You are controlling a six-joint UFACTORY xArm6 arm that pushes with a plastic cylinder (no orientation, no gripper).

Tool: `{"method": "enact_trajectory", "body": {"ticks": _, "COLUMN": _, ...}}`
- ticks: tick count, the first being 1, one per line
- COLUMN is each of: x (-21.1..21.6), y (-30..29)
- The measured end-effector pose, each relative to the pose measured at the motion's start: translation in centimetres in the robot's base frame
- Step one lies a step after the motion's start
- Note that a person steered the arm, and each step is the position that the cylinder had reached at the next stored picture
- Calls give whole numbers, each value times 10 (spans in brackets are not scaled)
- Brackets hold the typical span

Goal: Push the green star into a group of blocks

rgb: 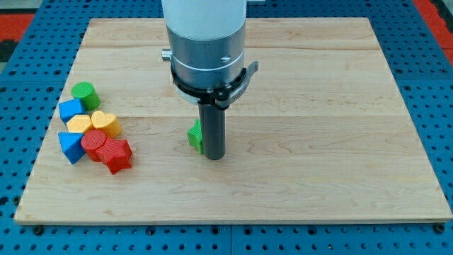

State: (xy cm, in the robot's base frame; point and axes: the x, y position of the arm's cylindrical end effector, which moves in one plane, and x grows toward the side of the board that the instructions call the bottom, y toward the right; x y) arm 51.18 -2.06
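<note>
Pale wooden board (318, 85) with visible grain fills most of the view, lying on a blue perforated surface (439, 106) that shows at the edges, with red patches at the view's top corners. From the view's top a white and grey cylindrical arm housing (207, 42) comes down over the board's middle and narrows to a straight dark rod; my tip (214, 157) rests on the board near the centre, and as a bare rod it has nothing to open or close and grasps nothing. The green star-shaped block (195, 136) sits directly on the tip's left side as seen in the view, partly hidden behind the rod, so only its left points show; it looks to be touching the rod, though the contact itself is hidden. Well apart from it, near the board's left edge, a cluster of blocks lies packed together: a green cylinder (84, 92) at the cluster's top, a blue block (71, 110) just below it, a yellow heart-shaped block (105, 122) and a yellow block (78, 125) side by side, a blue triangular block (70, 145) at the lower left, a red round block (93, 144) beside it, and a red star-shaped block (117, 154) at the lower right, nearest the green star-shaped block
</note>
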Motion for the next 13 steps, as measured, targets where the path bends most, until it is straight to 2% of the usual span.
{"method": "enact_trajectory", "body": {"ticks": 1, "x": -37, "y": 38}}
{"method": "enact_trajectory", "body": {"ticks": 2, "x": -30, "y": 7}}
{"method": "enact_trajectory", "body": {"ticks": 3, "x": -20, "y": -70}}
{"method": "enact_trajectory", "body": {"ticks": 4, "x": -33, "y": -99}}
{"method": "enact_trajectory", "body": {"ticks": 6, "x": -78, "y": -102}}
{"method": "enact_trajectory", "body": {"ticks": 7, "x": -57, "y": -120}}
{"method": "enact_trajectory", "body": {"ticks": 9, "x": -57, "y": -132}}
{"method": "enact_trajectory", "body": {"ticks": 10, "x": -85, "y": -134}}
{"method": "enact_trajectory", "body": {"ticks": 11, "x": -150, "y": -131}}
{"method": "enact_trajectory", "body": {"ticks": 12, "x": -187, "y": -132}}
{"method": "enact_trajectory", "body": {"ticks": 13, "x": -158, "y": -218}}
